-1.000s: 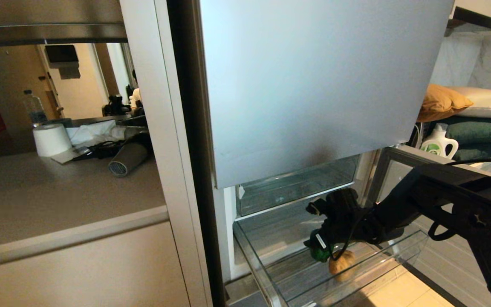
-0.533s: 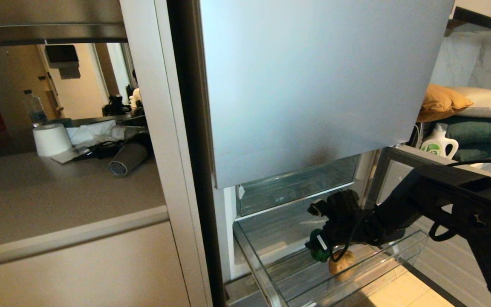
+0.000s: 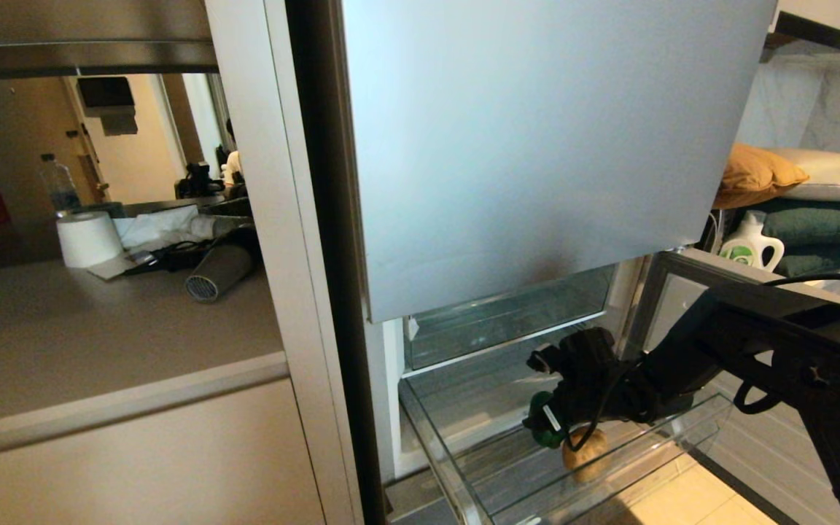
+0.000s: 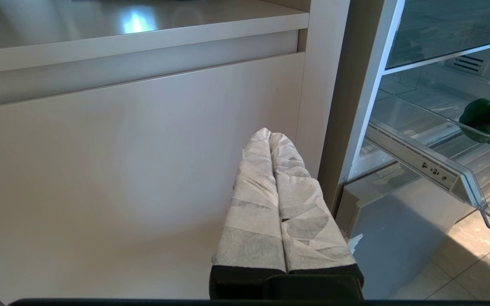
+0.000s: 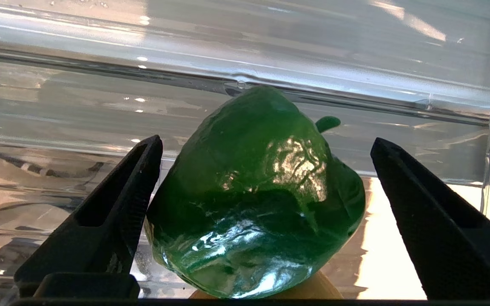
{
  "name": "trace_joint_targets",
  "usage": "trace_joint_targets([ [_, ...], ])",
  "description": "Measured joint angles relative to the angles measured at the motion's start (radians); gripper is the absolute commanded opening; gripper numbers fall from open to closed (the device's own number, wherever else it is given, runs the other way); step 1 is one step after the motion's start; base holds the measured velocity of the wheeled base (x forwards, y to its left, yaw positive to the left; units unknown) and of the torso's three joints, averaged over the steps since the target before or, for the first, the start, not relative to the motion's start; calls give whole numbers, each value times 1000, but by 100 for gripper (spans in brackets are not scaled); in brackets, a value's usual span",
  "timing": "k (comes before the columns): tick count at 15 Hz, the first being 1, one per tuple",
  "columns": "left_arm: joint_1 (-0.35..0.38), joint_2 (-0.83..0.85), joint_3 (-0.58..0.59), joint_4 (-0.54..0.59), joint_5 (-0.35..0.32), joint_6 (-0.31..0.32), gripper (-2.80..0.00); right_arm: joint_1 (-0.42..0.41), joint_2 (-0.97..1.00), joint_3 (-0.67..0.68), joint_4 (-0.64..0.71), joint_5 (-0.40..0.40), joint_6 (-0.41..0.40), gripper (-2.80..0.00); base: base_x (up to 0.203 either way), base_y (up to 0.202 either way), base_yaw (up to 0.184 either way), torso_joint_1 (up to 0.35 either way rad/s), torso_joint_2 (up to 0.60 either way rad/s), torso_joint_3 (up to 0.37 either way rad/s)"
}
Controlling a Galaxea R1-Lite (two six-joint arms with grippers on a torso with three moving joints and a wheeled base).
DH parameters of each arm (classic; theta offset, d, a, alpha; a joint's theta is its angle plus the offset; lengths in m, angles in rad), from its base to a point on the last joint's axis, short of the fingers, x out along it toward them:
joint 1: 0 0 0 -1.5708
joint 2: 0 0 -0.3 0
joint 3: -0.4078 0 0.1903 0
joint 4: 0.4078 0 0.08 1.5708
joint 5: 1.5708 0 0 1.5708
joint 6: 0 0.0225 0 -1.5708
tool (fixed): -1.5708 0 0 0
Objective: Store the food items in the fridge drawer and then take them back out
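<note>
- Bell pepper (image 5: 255, 199) rests beside the bun (image 3: 585, 453) in the fridge drawer (image 3: 690, 437).
- Right gripper (image 5: 266, 212), around the pepper, has barely moved; fingers spread, gripping nothing.
- Left gripper (image 4: 270, 146) pressed shut, parked.

One pepper (image 5: 253, 199), one bun (image 3: 585, 453), one drawer (image 3: 464, 467).

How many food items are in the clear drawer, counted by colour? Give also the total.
Green: 1, the pepper, between the open fingers of the right gripper
Tan-brown: 1, the bun, beside the pepper in the drawer
Total: 2
</note>
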Motion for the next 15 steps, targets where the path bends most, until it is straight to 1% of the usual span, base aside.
trace_joint_targets([
  [3, 0, 0, 0, 0, 0, 0, -280, 0, 0, 4, 0, -1, -1, 0, 0, 0, 0, 0, 0, 0],
  [4, 0, 0, 0, 0, 0, 0, -280, 0, 0, 5, 0, -1, -1, -280, 0, 0, 0, 0, 0, 0],
  [15, 0, 0, 0, 0, 0, 0, -280, 0, -13, 24, 2, -4, -4, -280, 0, 0, 0, 0, 0, 0],
])
